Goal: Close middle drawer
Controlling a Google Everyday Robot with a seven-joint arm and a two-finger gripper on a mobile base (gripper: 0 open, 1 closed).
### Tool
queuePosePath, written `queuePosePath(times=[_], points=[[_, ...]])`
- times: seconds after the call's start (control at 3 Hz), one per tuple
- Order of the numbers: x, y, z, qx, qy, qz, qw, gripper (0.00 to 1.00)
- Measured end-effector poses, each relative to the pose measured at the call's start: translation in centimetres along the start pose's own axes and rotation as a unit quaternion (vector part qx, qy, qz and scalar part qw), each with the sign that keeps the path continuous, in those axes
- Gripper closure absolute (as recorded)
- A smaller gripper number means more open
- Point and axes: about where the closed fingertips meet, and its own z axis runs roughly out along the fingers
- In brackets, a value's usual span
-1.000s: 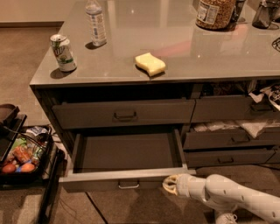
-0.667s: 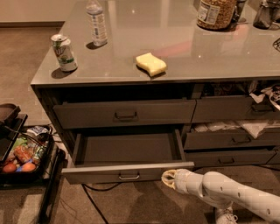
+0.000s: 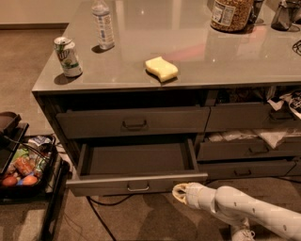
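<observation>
Obs., standing at the island front.

- The middle drawer [image 3: 108,185] is pulled well out of the left bank. Its dark inner floor is bare and its pale side rims show. The flat front faces the floor side, with a small metal pull handle [image 3: 138,188] at its centre.
- The gripper [image 3: 179,192] is low down, right of the handle, just under the right part of the drawer front. I cannot tell whether it touches the front, but it is closed.
- The pale arm [image 3: 249,212] runs from the gripper to the lower right corner, close above the carpet.
- The upper drawer [image 3: 134,122] sits directly above and stands slightly proud of the frame.
- The right bank of drawers [image 3: 249,149] is beside the open drawer. Several are ajar, and pale crumpled material [image 3: 277,136] spills over their fronts.
- Dark cables [image 3: 96,214] trail on the carpet beneath and in front of the open drawer, left of the gripper.
- A black wire cart [image 3: 55,181] stands close to the drawer's left corner, with packets and round red-orange items in its basket.
- On the grey countertop [image 3: 225,61]:
  - a green-and-white can [image 3: 68,56] near the left edge
  - a clear water bottle [image 3: 103,23] behind the can
  - a yellow sponge [image 3: 161,68] near the front edge, above the upper drawer
  - a large jar [image 3: 230,13] of brownish contents far back on the right
  - dark objects, not identifiable, in the top right corner
</observation>
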Motion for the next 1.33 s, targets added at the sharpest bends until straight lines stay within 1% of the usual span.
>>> queuePosePath(times=[0.33, 0.67, 1.0, 1.33], points=[[1.4, -1.9, 2.0, 0.027, 0.01, -0.014, 0.9995, 1.0], [1.8, -2.7, 2.3, 0.037, 0.016, -0.016, 0.9991, 1.0], [3.7, -6.1, 2.7, 0.07, 0.046, -0.022, 0.9963, 1.0], [5.8, -10.0, 2.6, 0.105, 0.082, -0.028, 0.9907, 1.0]])
